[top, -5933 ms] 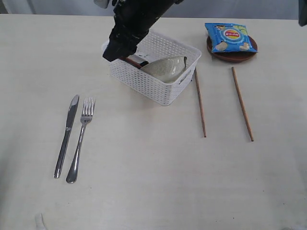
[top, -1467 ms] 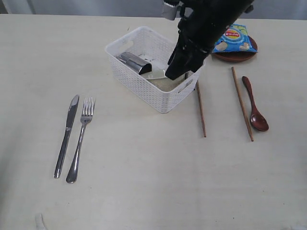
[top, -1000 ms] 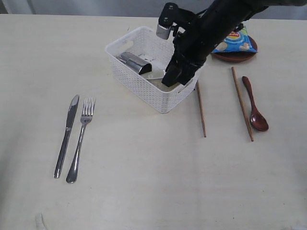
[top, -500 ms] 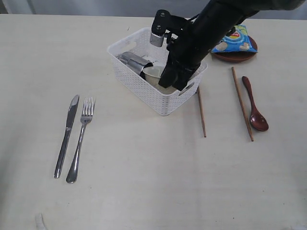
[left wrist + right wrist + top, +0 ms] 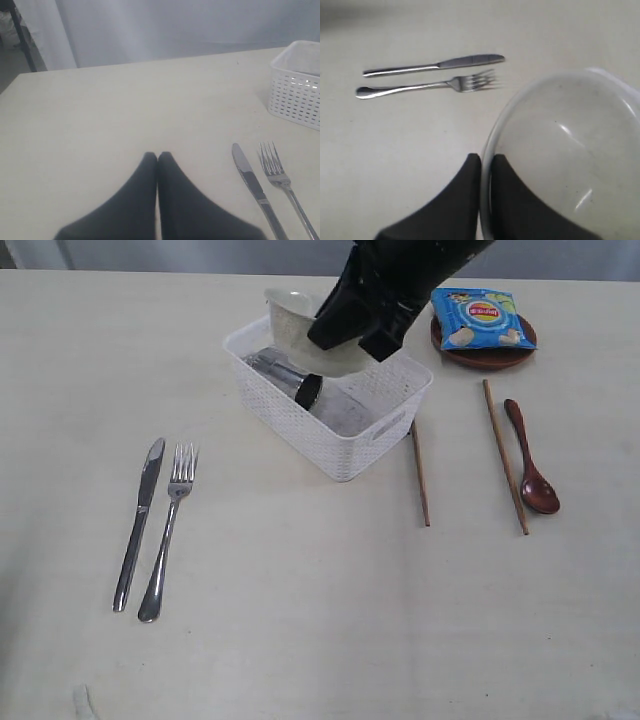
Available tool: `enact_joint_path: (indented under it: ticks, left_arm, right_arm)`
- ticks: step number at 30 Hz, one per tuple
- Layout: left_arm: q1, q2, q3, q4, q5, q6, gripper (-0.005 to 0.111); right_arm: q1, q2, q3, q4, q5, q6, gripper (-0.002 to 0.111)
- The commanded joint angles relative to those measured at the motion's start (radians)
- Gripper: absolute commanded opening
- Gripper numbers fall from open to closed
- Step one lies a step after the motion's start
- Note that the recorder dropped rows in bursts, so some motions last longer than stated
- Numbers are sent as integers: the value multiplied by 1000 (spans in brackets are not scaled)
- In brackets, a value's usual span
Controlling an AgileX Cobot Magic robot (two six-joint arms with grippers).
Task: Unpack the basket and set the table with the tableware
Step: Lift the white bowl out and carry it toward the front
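The bowl [image 5: 290, 318] hangs tilted above the left end of the basket [image 5: 345, 445] as the exterior view shows it, clear of the rim. The right tool [image 5: 485, 159] pinches its edge, one finger inside the wall and one outside. That is a thin grip on a smooth edge, so I judge slipping your main risk. If you swing fast or jolt, the bowl may pivot between the fingers or drop onto the silver cylinder [image 5: 272, 368] lying in the basket below. Drop it low too soon and its underside could catch the basket wall and shove the light basket into the nearer chopstick [image 5: 419, 468]. Aim for bare worktop [image 5: 300, 590] between the fork [image 5: 168, 530] and that chopstick; released while tilted, the bowl could rock. Your left tool [image 5: 158, 156] is pressed together, empty, near the knife [image 5: 252, 182], out of the way.
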Motion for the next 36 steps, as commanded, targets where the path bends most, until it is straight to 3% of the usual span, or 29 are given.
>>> enact_joint_path:
  ticks: [1,13,22,36]
  left_arm:
    - [-5,-2,2,2,-1,-2,0]
    - [-5,-2,2,2,-1,-2,0]
    - [-5,-2,2,-2,-1,-2,0]
    - [-5,-2,2,-2,-1,-2,0]
  right_arm:
    - [54,-34,-2,23,117,8,-1]
    - [208,11,105,30,180,24,-1]
    - [202,22,117,-249,90,280,-1]
    - [86,39,117,-255,-236,295,-1]
